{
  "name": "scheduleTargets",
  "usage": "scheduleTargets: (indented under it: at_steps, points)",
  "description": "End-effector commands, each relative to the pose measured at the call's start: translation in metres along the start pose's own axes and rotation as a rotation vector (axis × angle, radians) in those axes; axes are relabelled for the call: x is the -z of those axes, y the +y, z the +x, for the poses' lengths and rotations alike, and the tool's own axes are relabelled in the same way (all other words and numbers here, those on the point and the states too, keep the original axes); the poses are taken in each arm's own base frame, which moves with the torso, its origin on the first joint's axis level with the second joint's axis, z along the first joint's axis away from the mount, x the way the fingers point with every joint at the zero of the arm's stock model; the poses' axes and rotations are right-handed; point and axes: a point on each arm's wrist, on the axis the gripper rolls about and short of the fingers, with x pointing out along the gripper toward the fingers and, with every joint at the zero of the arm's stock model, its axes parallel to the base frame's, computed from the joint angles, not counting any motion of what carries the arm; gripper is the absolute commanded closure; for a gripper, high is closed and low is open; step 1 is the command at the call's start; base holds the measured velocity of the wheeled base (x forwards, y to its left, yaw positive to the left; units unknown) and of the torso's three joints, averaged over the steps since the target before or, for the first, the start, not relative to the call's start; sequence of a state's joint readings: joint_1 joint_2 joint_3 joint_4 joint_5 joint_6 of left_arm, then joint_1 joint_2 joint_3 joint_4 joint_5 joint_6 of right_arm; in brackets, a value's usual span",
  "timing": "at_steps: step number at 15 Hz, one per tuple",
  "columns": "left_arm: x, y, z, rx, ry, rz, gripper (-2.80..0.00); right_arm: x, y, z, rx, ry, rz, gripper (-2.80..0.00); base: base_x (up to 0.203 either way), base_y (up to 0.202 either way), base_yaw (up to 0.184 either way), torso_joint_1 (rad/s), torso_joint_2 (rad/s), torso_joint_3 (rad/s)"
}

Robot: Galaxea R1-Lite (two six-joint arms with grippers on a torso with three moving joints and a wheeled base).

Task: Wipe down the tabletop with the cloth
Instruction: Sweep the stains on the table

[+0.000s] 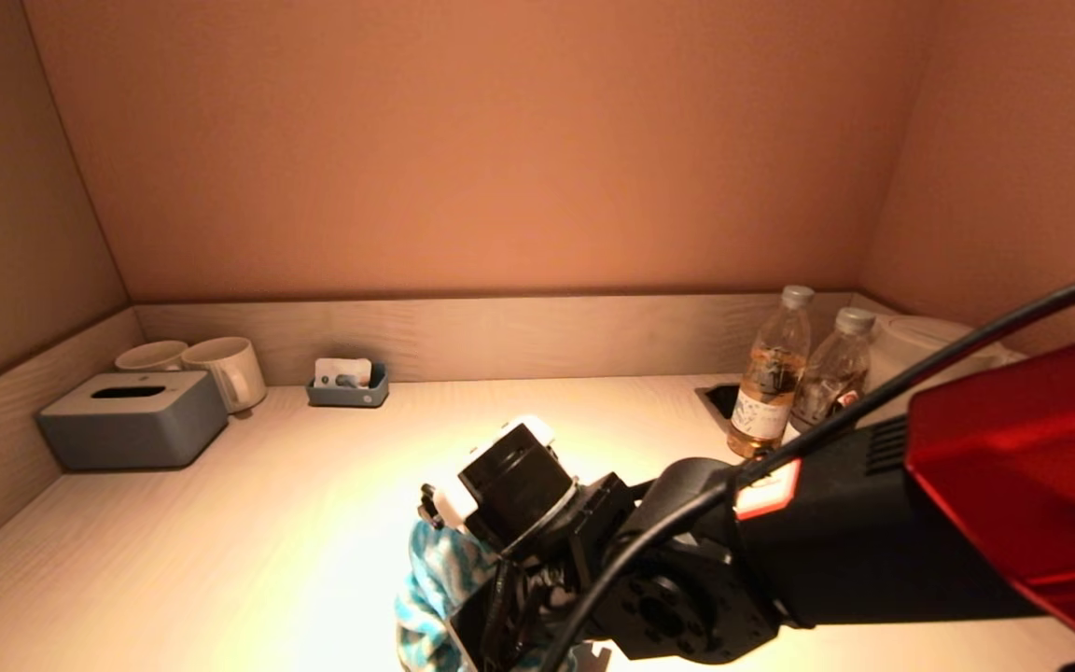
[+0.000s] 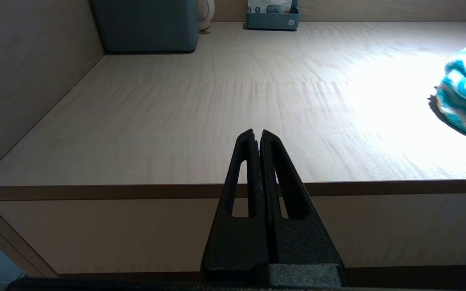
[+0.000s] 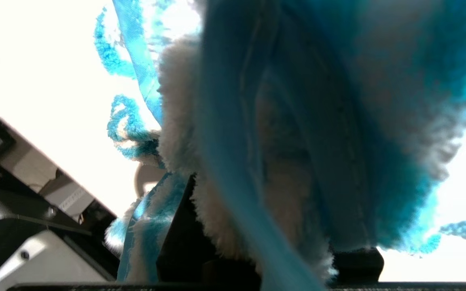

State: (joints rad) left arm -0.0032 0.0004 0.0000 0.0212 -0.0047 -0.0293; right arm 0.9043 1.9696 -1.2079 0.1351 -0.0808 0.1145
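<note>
Cloth on pale wood tabletop, beige-walled alcove.

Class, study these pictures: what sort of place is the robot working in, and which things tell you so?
Probably a hotel-room refreshment nook: a pale wooden counter in an alcove, holding two white ceramic mugs, a grey tissue box, two clear plastic bottles and a white kettle.
</note>
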Motion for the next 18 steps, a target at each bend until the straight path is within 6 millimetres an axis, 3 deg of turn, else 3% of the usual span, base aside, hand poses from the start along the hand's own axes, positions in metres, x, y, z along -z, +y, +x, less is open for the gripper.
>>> scheduleTargets:
  at_steps: [1, 4, 7, 9, 12, 14, 18]
  points:
    - [0.0, 0.0, 0.0, 0.0, 0.0, 0.0, 0.0, -0.013, 0.002, 0.021, 0.017, -0.008, 0.003, 0.0, 0.0, 0.0, 0.0, 0.0, 0.0, 0.0]
    - [0.0, 0.0, 0.0, 0.0, 0.0, -0.001, 0.0, -0.036, -0.018, 0.042, 0.104, -0.046, 0.048, 0.0, 0.0, 0.0, 0.0, 0.0, 0.0, 0.0]
    - [0.0, 0.0, 0.0, 0.0, 0.0, -0.001, 0.0, -0.035, -0.061, 0.054, 0.213, -0.014, 0.124, 0.0, 0.0, 0.0, 0.0, 0.0, 0.0, 0.0]
    - [0.0, 0.0, 0.0, 0.0, 0.0, 0.0, 0.0, -0.022, -0.093, 0.052, 0.28, 0.028, 0.19, 0.0, 0.0, 0.0, 0.0, 0.0, 0.0, 0.0]
    - [0.0, 0.0, 0.0, 0.0, 0.0, 0.0, 0.0, 0.0, -0.117, 0.028, 0.327, 0.06, 0.248, 0.0, 0.0, 0.0, 0.0, 0.0, 0.0, 0.0]
    - [0.0, 0.0, 0.0, 0.0, 0.0, -0.001, 0.0, 0.012, -0.123, -0.001, 0.345, 0.044, 0.269, 0.0, 0.0, 0.0, 0.0, 0.0, 0.0, 0.0]
    - [0.0, 0.0, 0.0, 0.0, 0.0, -0.001, 0.0, 0.038, -0.112, -0.041, 0.336, 0.043, 0.259, 0.0, 0.0, 0.0, 0.0, 0.0, 0.0, 0.0]
